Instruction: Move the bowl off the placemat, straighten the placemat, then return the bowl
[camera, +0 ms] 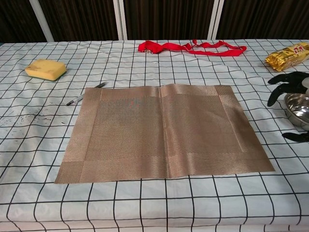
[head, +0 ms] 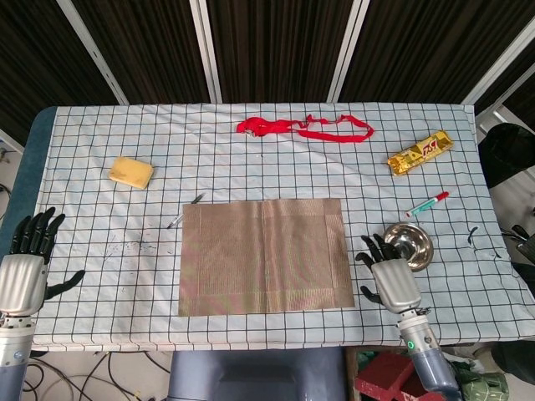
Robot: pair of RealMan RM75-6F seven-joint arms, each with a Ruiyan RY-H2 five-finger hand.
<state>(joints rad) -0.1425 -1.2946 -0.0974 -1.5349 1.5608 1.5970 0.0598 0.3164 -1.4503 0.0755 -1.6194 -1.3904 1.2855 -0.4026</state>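
The brown woven placemat (head: pixel 264 256) (camera: pixel 161 131) lies flat and squared on the checked tablecloth, with nothing on it. To its right stands the small steel bowl (head: pixel 413 242) (camera: pixel 300 106), off the mat. My right hand (head: pixel 391 280) (camera: pixel 289 82) hovers open just left of and over the bowl's near rim, fingers spread, holding nothing. At the table's front left corner my left hand (head: pixel 23 271) hangs open with its fingers apart; the chest view does not show it.
A yellow sponge (head: pixel 130 172) (camera: pixel 45 68) and a pen (head: pixel 185 210) (camera: pixel 87 93) lie left of the mat. A red strap (head: pixel 305 128) (camera: pixel 193 47) runs along the back. A gold snack packet (head: pixel 420 152) (camera: pixel 287 55) and a red-green marker (head: pixel 427 204) lie behind the bowl.
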